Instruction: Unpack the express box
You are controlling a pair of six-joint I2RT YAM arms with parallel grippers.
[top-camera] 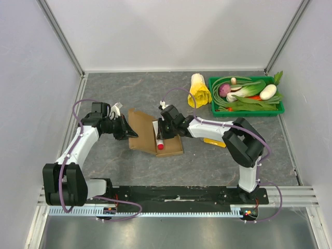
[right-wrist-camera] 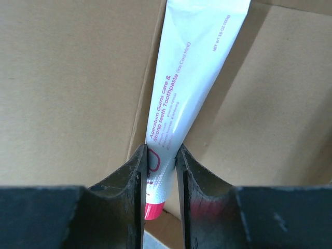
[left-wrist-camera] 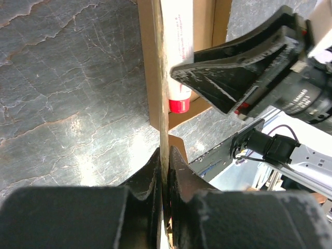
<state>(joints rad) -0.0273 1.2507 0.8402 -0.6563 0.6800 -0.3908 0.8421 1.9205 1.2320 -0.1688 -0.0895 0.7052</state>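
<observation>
The express box (top-camera: 174, 148) lies open on the grey table, its brown flap lid (top-camera: 140, 128) swung out to the left. My left gripper (top-camera: 132, 134) is shut on that flap; in the left wrist view the cardboard edge (left-wrist-camera: 162, 78) runs straight into the pinched gripper (left-wrist-camera: 166, 155). Inside the box lies a white toothpaste tube (top-camera: 159, 139) with a red cap (left-wrist-camera: 180, 105). My right gripper (top-camera: 161, 133) reaches in from the right. In the right wrist view the right gripper (right-wrist-camera: 160, 155) presses both sides of the tube (right-wrist-camera: 181, 104) near its cap end, over the box floor (right-wrist-camera: 67, 78).
A green tray (top-camera: 246, 111) of vegetables stands at the back right, with a yellow leafy vegetable (top-camera: 198, 91) just left of it. A flat yellow object (top-camera: 213, 141) lies under my right forearm. White walls close in the table on three sides.
</observation>
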